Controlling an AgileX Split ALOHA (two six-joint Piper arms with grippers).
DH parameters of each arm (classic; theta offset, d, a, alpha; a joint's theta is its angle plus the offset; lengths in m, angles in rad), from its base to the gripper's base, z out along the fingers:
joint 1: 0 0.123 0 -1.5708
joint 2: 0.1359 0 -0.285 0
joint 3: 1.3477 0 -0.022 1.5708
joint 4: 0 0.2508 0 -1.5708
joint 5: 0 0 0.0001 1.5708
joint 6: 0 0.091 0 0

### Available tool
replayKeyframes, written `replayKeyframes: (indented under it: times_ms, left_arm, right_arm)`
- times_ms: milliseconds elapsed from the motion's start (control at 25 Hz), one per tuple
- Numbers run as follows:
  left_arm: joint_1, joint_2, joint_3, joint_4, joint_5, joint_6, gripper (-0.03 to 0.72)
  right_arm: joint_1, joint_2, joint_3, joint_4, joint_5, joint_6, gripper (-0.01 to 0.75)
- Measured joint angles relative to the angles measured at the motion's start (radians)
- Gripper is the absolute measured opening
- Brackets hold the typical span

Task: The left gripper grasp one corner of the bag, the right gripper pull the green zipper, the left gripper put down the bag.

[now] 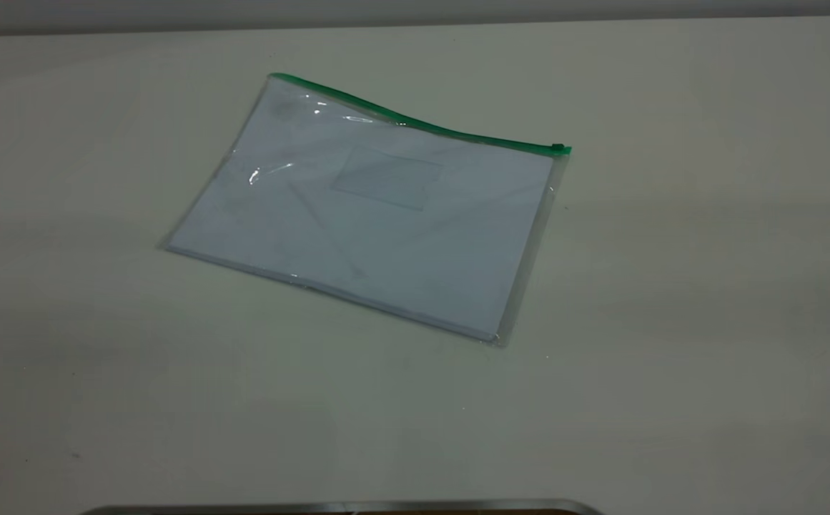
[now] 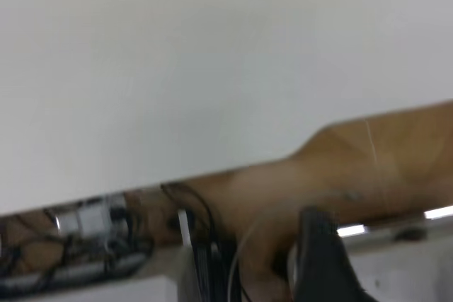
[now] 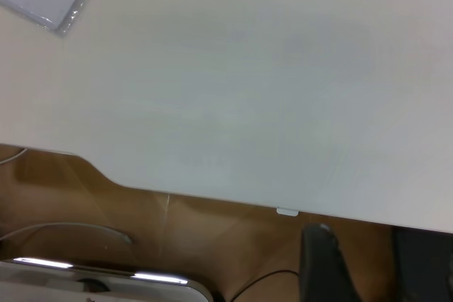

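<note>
A robot test bench in a lab or workshop

A plain off-white table (image 1: 708,322) with rounded corners fills the exterior view, its top holding only one transparent document pouch (image 1: 379,229). Past the table edge, the wrist views show a brown floor (image 3: 212,245), loose black cables (image 2: 205,245) and a metal fitting (image 2: 88,218) below it.

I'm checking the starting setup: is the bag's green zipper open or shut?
Shut, apparently: the slider tab sits at the green zipper's right end, and no gap shows along it.
</note>
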Motion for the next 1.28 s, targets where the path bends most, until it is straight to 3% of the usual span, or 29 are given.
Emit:
replayKeyframes:
  times_ms: [280,520,840,1280]
  left_arm:
    - [0.0,-0.169,0.0,0.002,0.003,0.0,0.496]
    - [0.0,-0.255,0.0,0.002,0.013,-0.001,0.496]
    - [0.0,-0.343,0.0,0.003,0.015,-0.003,0.496]
    - [0.0,-0.379,0.0,0.003,0.024,-0.003,0.496]
  right_arm:
    - [-0.005,-0.013,0.002,0.0,0.001,0.0,0.453]
    - [-0.103,-0.173,0.003,0.008,0.004,0.0,0.453]
    - [-0.104,-0.418,0.003,0.019,0.019,0.0,0.453]
    - [-0.104,-0.42,0.002,0.019,0.022,0.0,0.453]
